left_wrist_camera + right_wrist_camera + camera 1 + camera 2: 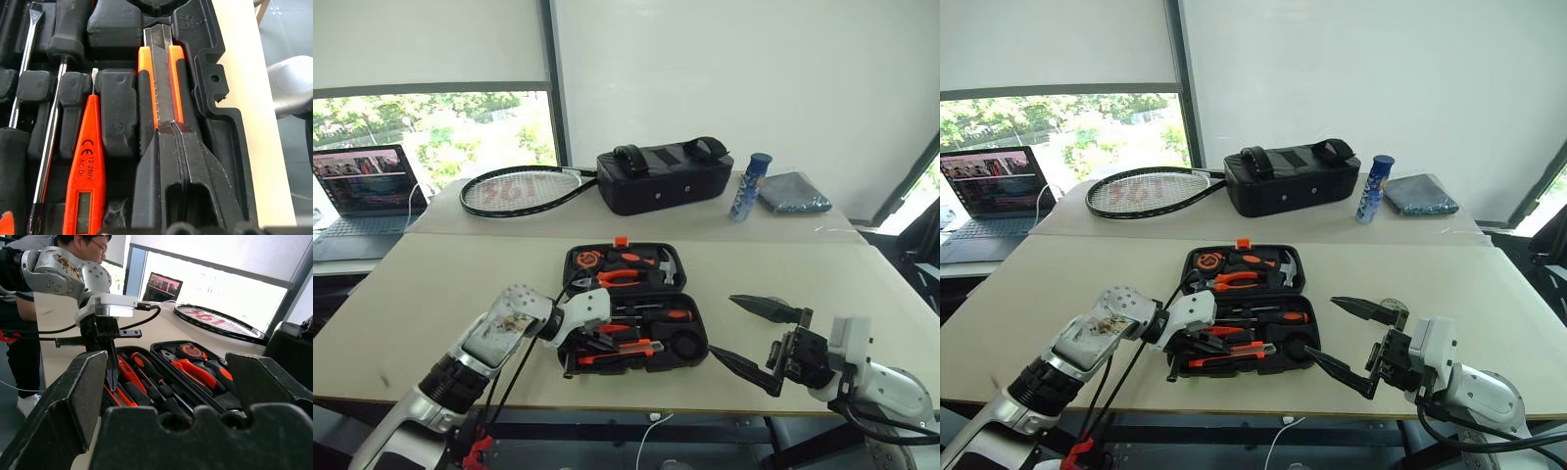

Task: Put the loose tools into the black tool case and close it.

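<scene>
The black tool case (625,305) lies open on the surface (431,294), near the front edge. Pliers, hammer and tape measure sit in its far half. The near half holds two screwdrivers (651,315), an orange tester (85,171) and the utility knife (159,83), lying lengthwise along the front wall. The left pincer (171,147), pressed together, points down onto the knife. The right pincer (742,331) hangs spread beside the case. A racket (521,189), bag (664,176), bottle (749,185) and laptop (362,186) lie behind.
</scene>
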Tool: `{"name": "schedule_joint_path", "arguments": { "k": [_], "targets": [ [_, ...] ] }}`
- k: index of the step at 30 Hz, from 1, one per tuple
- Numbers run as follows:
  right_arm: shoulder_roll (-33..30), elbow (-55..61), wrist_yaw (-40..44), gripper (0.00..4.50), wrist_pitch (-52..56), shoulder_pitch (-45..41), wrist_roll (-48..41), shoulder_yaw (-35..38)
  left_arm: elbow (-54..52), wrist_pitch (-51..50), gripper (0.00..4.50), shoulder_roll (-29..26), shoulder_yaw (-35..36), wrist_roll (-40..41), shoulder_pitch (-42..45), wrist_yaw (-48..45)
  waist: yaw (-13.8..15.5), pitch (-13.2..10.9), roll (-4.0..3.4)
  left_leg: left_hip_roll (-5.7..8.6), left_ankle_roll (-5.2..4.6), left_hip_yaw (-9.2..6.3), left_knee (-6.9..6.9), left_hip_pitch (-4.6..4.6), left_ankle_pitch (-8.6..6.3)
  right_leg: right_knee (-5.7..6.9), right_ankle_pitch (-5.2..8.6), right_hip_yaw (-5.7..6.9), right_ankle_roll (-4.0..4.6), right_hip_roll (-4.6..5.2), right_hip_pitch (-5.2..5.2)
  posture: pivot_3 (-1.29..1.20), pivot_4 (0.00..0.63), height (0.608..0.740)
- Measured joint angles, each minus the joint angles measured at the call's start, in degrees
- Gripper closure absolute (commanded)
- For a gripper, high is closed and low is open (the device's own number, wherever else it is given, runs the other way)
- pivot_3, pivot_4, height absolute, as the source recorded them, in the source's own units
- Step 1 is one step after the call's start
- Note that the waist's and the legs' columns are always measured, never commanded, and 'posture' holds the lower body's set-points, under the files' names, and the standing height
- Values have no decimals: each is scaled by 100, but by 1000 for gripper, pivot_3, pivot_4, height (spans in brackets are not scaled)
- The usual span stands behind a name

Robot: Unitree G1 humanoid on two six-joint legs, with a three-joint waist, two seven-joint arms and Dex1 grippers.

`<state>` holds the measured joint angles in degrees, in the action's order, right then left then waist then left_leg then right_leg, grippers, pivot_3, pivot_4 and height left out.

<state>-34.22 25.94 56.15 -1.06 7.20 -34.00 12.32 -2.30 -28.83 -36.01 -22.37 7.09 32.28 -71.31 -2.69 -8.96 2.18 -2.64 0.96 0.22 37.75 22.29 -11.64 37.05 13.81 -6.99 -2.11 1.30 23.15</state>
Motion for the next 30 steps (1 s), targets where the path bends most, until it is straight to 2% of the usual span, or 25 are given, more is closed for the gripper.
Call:
{"name": "schedule_joint_path", "arguments": {
  "k": [4, 8, 9, 10, 13, 20, 23, 26, 28, 30],
  "targets": [
    [-44, 7, 0, 0, 9, 77, -19, 62, 123, 417, 4467, 146, 323, 269, -226, 39, 10, -5, 2, 0, 0, 0, 0, 14, 0, -2, 0, -1, 0, 3, 12, 0, 150, 740],
    [-224, 57, -20, 0, 125, 383, -106, 422, 93, 787, 4467, 206, 1269, 1160, -327, -188, 19, -7, 2, -3, 0, 0, 0, 60, 0, -2, 1, 6, 1, 1, 51, 0, 150, 740],
    [-258, 70, -28, 0, 144, 531, -115, 569, 84, 831, 3937, 124, 1579, 1421, -337, -299, 20, -6, 0, -3, -1, 0, -2, 81, 0, 0, 1, 5, -2, 0, 75, 0, 150, 740],
    [-260, 73, -31, 0, 150, 676, -116, 709, 86, 892, 3749, 16, 1799, 1582, -364, -385, 15, -6, 0, -3, -2, 1, -2, 96, 0, 4, -10, 5, -23, -1, 90, 0, 150, 740],
    [-259, 55, -26, 0, 135, 1159, -105, 1199, 150, 1125, 2554, -297, 2324, 1788, -522, -536, 15, -6, 0, -2, -11, 1, -7, 103, -6, 4, -9, 5, -39, -1, 98, 0, 150, 740],
    [-50, -585, -1, 0, -292, 2102, 131, 2300, 581, 1329, 50, -657, 3009, 2274, -618, -902, 49, -7, 3, 2, -11, 5, -3, 100, -7, -2, 11, 4, -10, 7, 93, 0, 150, 740],
    [-30, -781, -41, 0, -346, 2371, 318, 2458, 655, 1172, 50, -853, 3162, 2439, -738, -1008, 23, -6, 1, 0, -11, 6, -3, 95, -7, -1, 11, 3, -8, 7, 92, 0, 150, 740],
    [-136, -795, -246, 0, -223, 2257, 524, 2431, 682, 1128, 50, -859, 3166, 2458, -802, -1052, -37, -7, 1, -4, -11, 15, -2, 92, -7, -1, 4, -2, -2, 7, 95, 0, 150, 740],
    [-463, -718, -453, 0, 161, 2000, 629, 2353, 676, 1142, 50, -854, 3164, 2459, -818, -1065, -80, -7, 0, -1, -10, 20, -1, 88, -6, -1, -2, -9, -3, 9, 95, 0, 150, 740],
    [-1132, -556, -865, 0, 1088, 1449, 726, 2139, 660, 1145, 50, -821, 3111, 2459, -812, -1081, -129, -10, 2, 1, -10, 30, 1, 87, -5, -1, -16, -19, -1, 12, 100, 0, 150, 740]
  ]
}}
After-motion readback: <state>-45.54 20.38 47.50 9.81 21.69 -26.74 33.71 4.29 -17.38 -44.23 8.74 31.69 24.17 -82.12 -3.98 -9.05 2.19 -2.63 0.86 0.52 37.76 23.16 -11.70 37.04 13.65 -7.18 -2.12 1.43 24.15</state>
